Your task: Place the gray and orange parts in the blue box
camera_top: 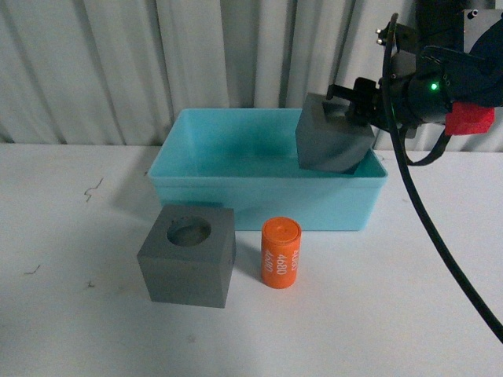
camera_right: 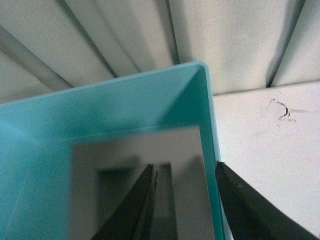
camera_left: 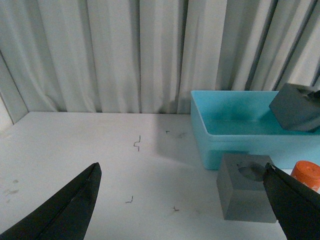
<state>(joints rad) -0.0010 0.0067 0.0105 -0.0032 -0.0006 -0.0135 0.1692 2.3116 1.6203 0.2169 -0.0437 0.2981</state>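
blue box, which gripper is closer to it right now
Right. The right gripper holds a gray cube tilted over the right end of the blue box. The left gripper is open, out of the front view, back over the table with the box ahead of it.

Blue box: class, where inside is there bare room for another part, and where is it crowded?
Bare: left and middle of the blue box floor, between its left wall and the held gray cube. Crowded: right end, where that cube hangs tilted.
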